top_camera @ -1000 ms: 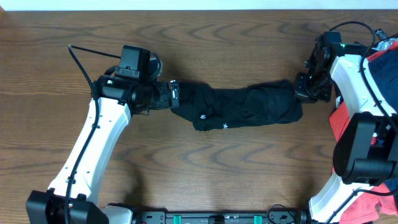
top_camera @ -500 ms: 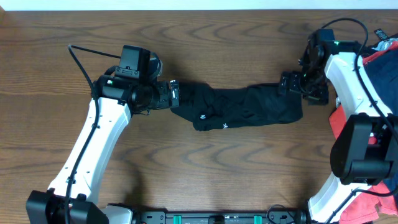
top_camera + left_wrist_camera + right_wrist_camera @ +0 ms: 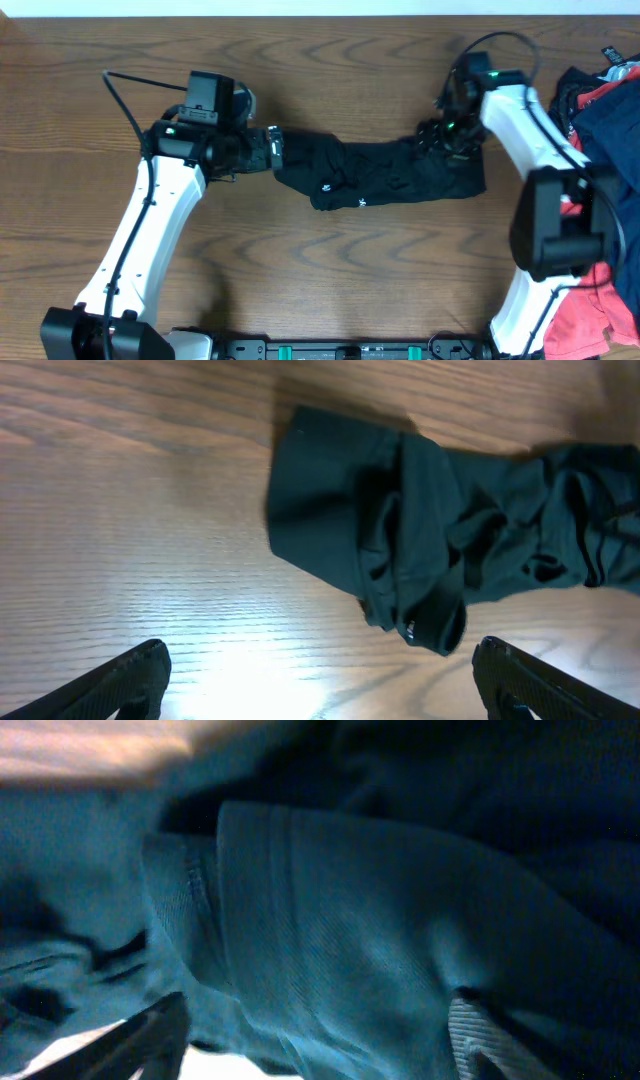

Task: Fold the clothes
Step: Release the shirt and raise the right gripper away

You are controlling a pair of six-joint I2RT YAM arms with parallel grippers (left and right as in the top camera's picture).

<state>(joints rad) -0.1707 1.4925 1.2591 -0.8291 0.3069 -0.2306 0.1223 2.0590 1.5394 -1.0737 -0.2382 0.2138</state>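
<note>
Black shirt [image 3: 390,175] lies bunched into a long rumpled strip across the middle of the desk [image 3: 300,280], running left to right, not folded flat. Two small white logo marks [image 3: 325,187] show near its lower left edge. Left fingers [image 3: 273,150] sit at the strip's left end, spread wide. The left wrist view shows bare wood between the tips, with the shirt [image 3: 420,530] lying ahead of them, so nothing is held. Right fingers [image 3: 441,133] are down on the upper right part of the strip, arm reaching in from the right side. The right wrist view is nearly all dark fabric [image 3: 380,920], close up and lapped over itself. One tip is at the bottom left and the other, less clear, at the bottom right, so they stand apart with cloth under and between them. Can't tell whether they actually press on it. The other clothes sit in a pile [image 3: 600,140] at the desk's right edge, navy towards the top and coral-red lower down. The pile is partly behind the right arm and apart from the black shirt.
</note>
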